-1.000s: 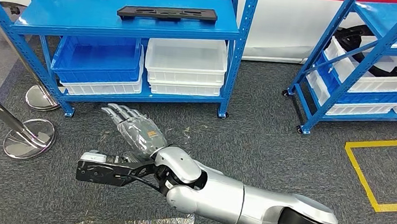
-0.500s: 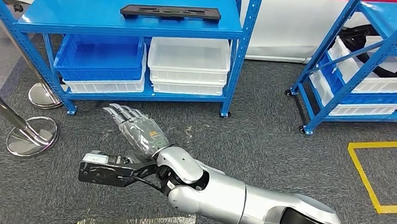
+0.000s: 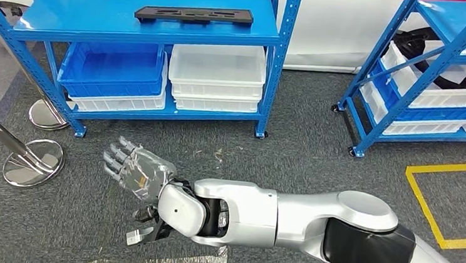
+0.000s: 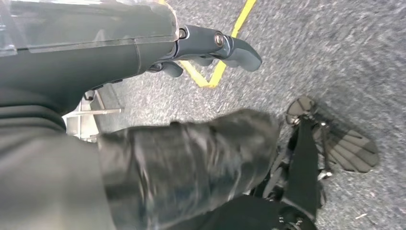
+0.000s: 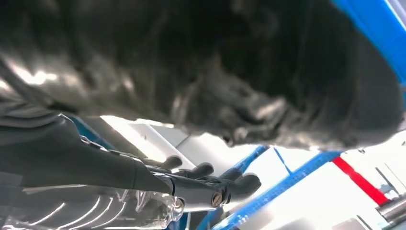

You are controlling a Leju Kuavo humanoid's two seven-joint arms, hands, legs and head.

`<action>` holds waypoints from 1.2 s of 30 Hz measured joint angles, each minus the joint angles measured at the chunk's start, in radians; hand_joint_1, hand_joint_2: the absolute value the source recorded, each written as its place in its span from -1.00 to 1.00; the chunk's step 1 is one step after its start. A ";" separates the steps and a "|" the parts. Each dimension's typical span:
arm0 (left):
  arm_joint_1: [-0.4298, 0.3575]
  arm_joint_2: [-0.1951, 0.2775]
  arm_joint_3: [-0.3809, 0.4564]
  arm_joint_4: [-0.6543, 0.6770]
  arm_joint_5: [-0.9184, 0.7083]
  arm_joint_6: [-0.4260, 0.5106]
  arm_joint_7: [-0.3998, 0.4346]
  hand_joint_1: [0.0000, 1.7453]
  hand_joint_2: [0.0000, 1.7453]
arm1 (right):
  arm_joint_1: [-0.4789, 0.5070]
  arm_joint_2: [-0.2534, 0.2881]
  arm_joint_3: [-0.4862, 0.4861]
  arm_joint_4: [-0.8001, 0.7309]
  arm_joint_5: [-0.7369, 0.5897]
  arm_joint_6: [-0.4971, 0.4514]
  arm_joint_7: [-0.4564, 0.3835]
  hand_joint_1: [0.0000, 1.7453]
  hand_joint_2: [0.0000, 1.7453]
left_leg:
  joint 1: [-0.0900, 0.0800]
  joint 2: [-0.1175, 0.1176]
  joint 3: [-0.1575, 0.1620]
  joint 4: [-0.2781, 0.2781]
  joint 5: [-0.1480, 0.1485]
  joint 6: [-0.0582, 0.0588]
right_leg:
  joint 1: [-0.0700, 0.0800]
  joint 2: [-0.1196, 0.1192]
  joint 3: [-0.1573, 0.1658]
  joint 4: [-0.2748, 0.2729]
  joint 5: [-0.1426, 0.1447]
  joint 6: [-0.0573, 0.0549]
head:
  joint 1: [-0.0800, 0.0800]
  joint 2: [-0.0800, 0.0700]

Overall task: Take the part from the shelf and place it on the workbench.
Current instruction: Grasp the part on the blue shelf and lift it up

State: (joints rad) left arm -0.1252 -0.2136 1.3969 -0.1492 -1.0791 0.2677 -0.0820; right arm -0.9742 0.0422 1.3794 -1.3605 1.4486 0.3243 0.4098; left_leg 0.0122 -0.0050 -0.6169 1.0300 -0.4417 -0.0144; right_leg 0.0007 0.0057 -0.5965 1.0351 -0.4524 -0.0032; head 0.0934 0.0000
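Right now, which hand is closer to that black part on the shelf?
Right. The right hand is raised over the carpet in front of the shelf, below the part. The left hand hangs low by the floor, farther away.

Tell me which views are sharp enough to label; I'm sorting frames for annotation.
Head view: sharp and evenly lit, the flat black plastic part crisp on the blue metal shelf. Left wrist view: foreground dark and smeared, grey carpet grainy. Right wrist view: a blurred dark mass up close, bright washed-out background, though the right hand and its fingers are fairly sharp.
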 joint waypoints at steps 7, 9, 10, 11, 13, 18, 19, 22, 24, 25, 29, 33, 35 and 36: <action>0.000 0.006 0.000 0.000 0.000 0.001 -0.002 -1.00 -1.00 | -0.022 -0.004 0.030 0.002 0.014 0.007 -0.012 -1.00 -1.00 | 0.010 0.003 0.014 -0.018 0.006 0.034 | -0.008 -0.002 -0.120 0.239 -0.108 0.028 | 0.006 0.000; 0.000 0.006 0.000 0.000 0.000 0.000 -0.002 -1.00 -1.00 | -0.021 -0.007 0.039 0.003 0.014 0.008 -0.013 -1.00 -1.00 | 0.010 0.002 0.016 -0.017 0.003 0.033 | -0.012 -0.002 -0.147 0.273 -0.096 0.031 | 0.006 0.000; 0.000 0.006 0.000 0.000 0.000 0.000 -0.002 -1.00 -1.00 | -0.022 -0.008 0.042 0.004 0.014 0.009 -0.013 -1.00 -1.00 | 0.011 0.001 0.019 -0.016 0.001 0.031 | -0.014 -0.002 -0.131 0.230 -0.063 0.031 | 0.006 0.000; 0.000 0.006 0.000 0.000 0.000 0.000 -0.002 -1.00 -1.00 | -0.023 -0.008 0.044 0.004 0.014 0.009 -0.013 -1.00 -1.00 | 0.011 0.000 0.021 -0.015 -0.002 0.029 | -0.015 -0.002 -0.102 0.162 -0.023 0.029 | 0.006 0.000; 0.001 0.006 0.000 0.000 0.000 0.000 -0.002 -1.00 -1.00 | -0.026 -0.008 0.047 0.004 0.014 0.010 -0.013 -1.00 -1.00 | 0.009 0.000 0.024 -0.012 -0.008 0.020 | -0.012 -0.002 -0.044 0.037 0.024 0.024 | 0.005 0.000; -0.001 0.007 0.000 0.000 0.000 0.000 -0.002 -1.00 -1.00 | -0.029 -0.009 0.058 0.005 0.015 0.011 -0.013 -1.00 -1.00 | 0.009 0.002 0.018 0.005 -0.022 -0.008 | -0.010 0.001 -0.016 -0.015 0.029 0.000 | 0.003 0.000; -0.001 0.008 0.000 0.000 0.000 0.000 -0.002 -1.00 -1.00 | -0.030 -0.008 0.059 0.005 0.015 0.011 -0.013 -1.00 -1.00 | 0.010 0.002 0.003 0.038 -0.042 -0.013 | -0.013 0.001 -0.011 -0.020 0.030 -0.006 | 0.000 0.000; 0.000 0.009 0.000 0.000 0.000 0.000 -0.001 -1.00 -1.00 | -0.032 -0.008 0.065 0.006 0.015 0.011 -0.013 -1.00 -1.00 | 0.009 0.003 -0.087 0.217 -0.122 -0.019 | -0.011 -0.001 -0.006 -0.022 0.027 -0.016 | -0.006 0.000; 0.001 0.010 0.000 0.000 0.000 0.000 -0.001 -1.00 -1.00 | -0.032 -0.008 0.073 0.008 0.015 0.011 -0.013 -1.00 -1.00 | 0.010 0.003 -0.116 0.258 -0.117 -0.020 | -0.009 0.001 -0.005 -0.019 0.024 -0.018 | -0.006 0.000; 0.002 0.010 0.000 0.000 0.000 0.000 -0.001 -1.00 -1.00 | -0.032 -0.008 0.077 0.008 0.015 0.011 -0.013 -1.00 -1.00 | 0.010 0.003 -0.101 0.220 -0.086 -0.020 | -0.009 0.002 -0.005 -0.016 0.021 -0.018 | -0.006 0.000; 0.000 0.011 0.000 0.000 0.000 0.000 -0.002 -1.00 -1.00 | -0.034 -0.009 0.088 0.008 0.015 0.011 -0.013 -1.00 -1.00 | 0.005 0.001 -0.001 0.009 0.000 -0.006 | -0.004 0.007 -0.007 0.002 0.006 -0.004 | -0.006 0.000; 0.001 0.012 -0.001 0.000 0.000 0.000 -0.002 -1.00 -1.00 | -0.037 -0.009 0.098 0.009 0.015 0.010 -0.012 -1.00 -1.00 | 0.007 0.001 0.007 -0.006 -0.001 0.015 | -0.003 0.006 -0.012 0.014 -0.006 0.014 | -0.006 0.000; 0.001 0.012 -0.001 0.000 0.000 0.000 -0.002 -1.00 -1.00 | -0.040 -0.010 0.100 0.009 0.015 0.010 -0.012 -1.00 -1.00 | 0.011 0.002 0.013 -0.012 0.000 0.026 | -0.005 0.004 -0.049 0.092 -0.049 0.022 | -0.003 0.000; 0.001 0.012 -0.001 0.000 0.000 0.000 -0.002 -1.00 -1.00 | -0.041 -0.010 0.101 0.009 0.015 0.010 -0.012 -1.00 -1.00 | 0.010 0.002 0.014 -0.012 -0.001 0.030 | -0.007 0.003 -0.082 0.157 -0.077 0.026 | -0.002 0.000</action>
State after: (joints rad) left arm -0.1246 -0.2015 1.3962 -0.1492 -1.0792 0.2681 -0.0835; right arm -1.0153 0.0319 1.4805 -1.3519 1.4633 0.3346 0.3975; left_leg 0.0225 -0.0026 -0.6027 1.0181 -0.4425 0.0158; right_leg -0.0060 0.0089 -0.6781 1.1919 -0.5290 0.0228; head 0.0915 0.0000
